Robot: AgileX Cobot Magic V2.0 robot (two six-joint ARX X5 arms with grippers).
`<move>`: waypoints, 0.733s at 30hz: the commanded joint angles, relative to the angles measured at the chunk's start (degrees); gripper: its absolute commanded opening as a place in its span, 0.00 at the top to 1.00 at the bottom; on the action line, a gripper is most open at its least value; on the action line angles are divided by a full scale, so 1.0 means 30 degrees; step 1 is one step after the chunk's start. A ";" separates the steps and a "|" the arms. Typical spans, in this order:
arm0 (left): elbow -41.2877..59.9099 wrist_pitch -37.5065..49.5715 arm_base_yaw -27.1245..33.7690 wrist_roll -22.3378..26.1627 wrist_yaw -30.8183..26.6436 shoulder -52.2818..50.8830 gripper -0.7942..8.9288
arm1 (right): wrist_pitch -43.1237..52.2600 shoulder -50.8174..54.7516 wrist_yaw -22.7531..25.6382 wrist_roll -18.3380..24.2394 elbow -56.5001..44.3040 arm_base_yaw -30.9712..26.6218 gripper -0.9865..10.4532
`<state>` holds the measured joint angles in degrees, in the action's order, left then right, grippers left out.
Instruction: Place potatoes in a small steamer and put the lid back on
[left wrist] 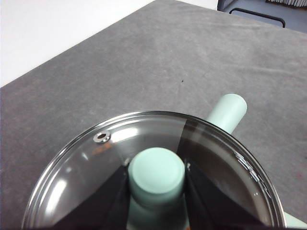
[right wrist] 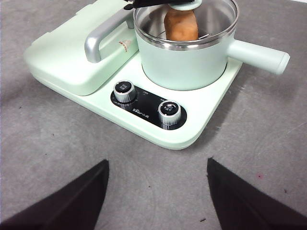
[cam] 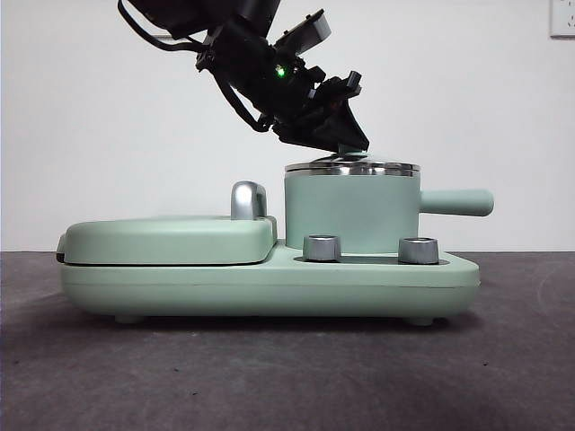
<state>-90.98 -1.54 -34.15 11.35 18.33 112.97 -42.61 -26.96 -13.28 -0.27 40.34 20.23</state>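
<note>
The small steamer (cam: 350,214) is a mint-green pot standing on the right side of a cooker base, its side handle (cam: 458,201) pointing right. Through the glass in the right wrist view, an orange-brown potato (right wrist: 181,25) stands inside the steamer (right wrist: 184,64). The clear glass lid (left wrist: 86,163) lies at the pot's steel rim (cam: 352,168). My left gripper (left wrist: 157,178) comes down from above and is shut on the lid's mint-green knob (left wrist: 157,167); in the front view this gripper (cam: 346,144) shows dark just over the rim. My right gripper (right wrist: 157,191) hangs open, back from the cooker's front.
A flat mint-green griddle (cam: 171,238) with a chrome handle (cam: 249,199) takes up the base's left half. Two steel dials (right wrist: 124,91) (right wrist: 169,111) sit on the control strip before the pot. Dark grey tabletop (cam: 287,377) lies all around.
</note>
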 commanded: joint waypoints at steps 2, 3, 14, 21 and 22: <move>-0.0743 0.0328 -0.0109 0.0699 -0.0131 0.0175 0.91 | 0.0175 -0.0066 0.0073 -0.0197 0.0051 0.0087 0.64; -0.0743 0.0291 -0.0109 0.0707 -0.0131 0.0175 0.91 | 0.0175 -0.0066 0.0073 -0.0197 0.0051 0.0087 0.64; -0.0750 0.0510 -0.0109 0.0619 -0.0124 0.0175 0.67 | 0.0168 -0.0066 0.0066 -0.0204 0.0051 0.0087 0.64; -0.0772 0.0430 -0.0124 0.0284 -0.0109 -0.0328 0.63 | 0.0160 -0.0066 0.0066 -0.0197 0.0051 0.0087 0.64; -0.0772 0.0306 -0.0124 0.0000 -0.0109 -0.0510 0.63 | 0.0160 -0.0066 0.0066 -0.0197 0.0051 0.0087 0.64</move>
<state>-91.77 -1.15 -34.15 12.40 17.96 112.38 -42.61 -26.96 -13.28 -0.27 40.34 20.23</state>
